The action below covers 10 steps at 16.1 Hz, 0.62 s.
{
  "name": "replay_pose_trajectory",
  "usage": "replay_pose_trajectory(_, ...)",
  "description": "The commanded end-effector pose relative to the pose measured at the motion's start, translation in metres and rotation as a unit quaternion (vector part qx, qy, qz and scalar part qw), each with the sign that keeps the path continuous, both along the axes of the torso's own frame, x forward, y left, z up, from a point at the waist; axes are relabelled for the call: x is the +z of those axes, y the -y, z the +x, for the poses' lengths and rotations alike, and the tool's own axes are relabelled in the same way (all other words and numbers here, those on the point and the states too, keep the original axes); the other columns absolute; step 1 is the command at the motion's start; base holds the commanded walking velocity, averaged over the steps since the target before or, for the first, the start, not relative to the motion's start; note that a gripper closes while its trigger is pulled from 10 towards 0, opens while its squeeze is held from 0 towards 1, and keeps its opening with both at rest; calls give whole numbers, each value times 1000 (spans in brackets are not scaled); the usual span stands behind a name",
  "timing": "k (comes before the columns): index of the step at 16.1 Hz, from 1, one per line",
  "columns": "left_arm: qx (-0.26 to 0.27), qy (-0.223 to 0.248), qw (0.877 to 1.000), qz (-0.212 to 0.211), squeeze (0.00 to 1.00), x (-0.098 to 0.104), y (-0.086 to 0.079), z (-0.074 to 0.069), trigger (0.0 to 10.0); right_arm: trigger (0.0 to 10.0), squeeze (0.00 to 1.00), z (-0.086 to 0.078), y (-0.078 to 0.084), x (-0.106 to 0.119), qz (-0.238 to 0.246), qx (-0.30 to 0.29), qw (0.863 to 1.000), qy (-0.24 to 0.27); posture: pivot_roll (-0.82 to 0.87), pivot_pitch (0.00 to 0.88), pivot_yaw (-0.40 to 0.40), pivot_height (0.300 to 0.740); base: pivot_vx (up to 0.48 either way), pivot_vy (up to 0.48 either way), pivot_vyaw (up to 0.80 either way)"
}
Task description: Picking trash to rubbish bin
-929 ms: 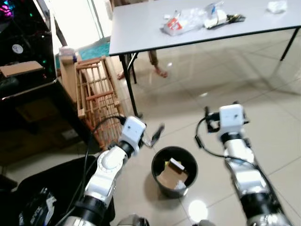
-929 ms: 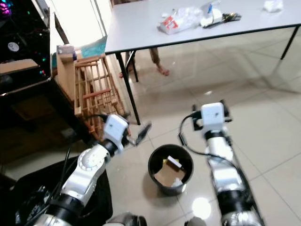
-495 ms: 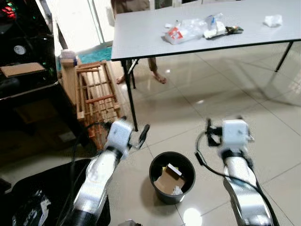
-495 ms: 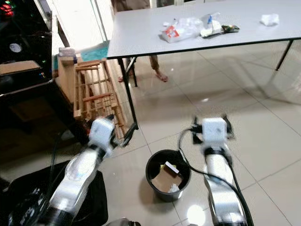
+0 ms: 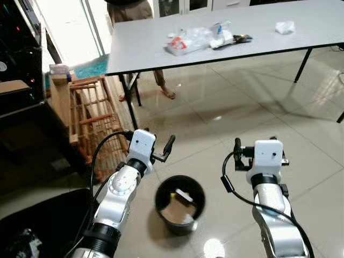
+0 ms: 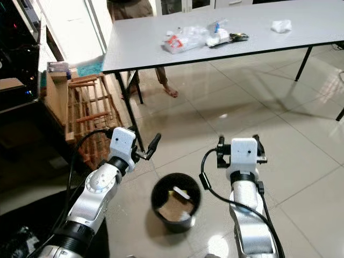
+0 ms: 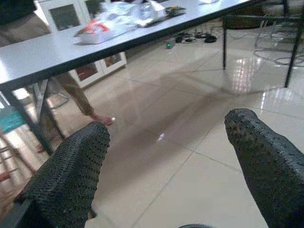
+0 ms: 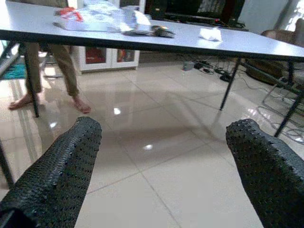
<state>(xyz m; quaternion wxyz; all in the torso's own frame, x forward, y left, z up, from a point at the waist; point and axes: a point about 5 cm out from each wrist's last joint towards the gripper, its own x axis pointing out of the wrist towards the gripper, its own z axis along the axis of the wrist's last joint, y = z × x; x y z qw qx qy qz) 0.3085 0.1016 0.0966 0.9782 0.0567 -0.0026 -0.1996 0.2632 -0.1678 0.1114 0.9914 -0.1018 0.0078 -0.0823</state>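
Already the bin [image 5: 180,204] on the floor, below and between both sets of fingers, holds cardboard and scraps. More trash [image 5: 185,40] lies on the bench [image 5: 140,48], well ahead of the fingers, with a crumpled wad [image 5: 284,27] farther along. Left gripper [image 7: 166,161] and right gripper [image 8: 164,161] are spread and empty. I judge the task partly done; the bench litter remains.
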Motion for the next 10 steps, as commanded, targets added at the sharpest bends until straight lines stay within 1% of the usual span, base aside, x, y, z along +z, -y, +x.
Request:
replay_pose_trajectory(1,6,0,1000,4,0,5,-1,5,10000,10000,0,0,-1,4,2,-1,1000,-1,-110,42,95,740,0,-480,0)
replay_pose_trajectory(4,8,-7,1000,8,0,5,1,12,10000,10000,0,3,-2,6,3,3,1000,-1,-102,43,93,740,0,-480,0)
replay_pose_trajectory(6,9,4,1000,4,0,3,-1,11,10000,10000,0,5,-3,7,5,5,1000,0,-100,40,93,740,0,-480,0)
replay_pose_trajectory(7,17,-40,999,6,0,-6,-3,10,10000,10000,0,6,-5,8,8,8,1000,0,-100,40,93,740,0,-480,0)
replay_pose_trajectory(8,19,-64,998,8,0,-8,-2,13,10000,10000,0,6,-5,8,9,9,1000,0,-101,38,94,740,0,0,0)
replay_pose_trajectory(9,20,-62,998,8,0,-8,-2,15,10000,10000,0,6,-5,8,8,9,1000,0,-101,38,94,740,0,0,0)
replay_pose_trajectory(10,20,-44,999,5,0,-5,-1,17,10000,10000,0,7,-5,9,6,9,1000,0,-101,35,94,740,0,0,0)
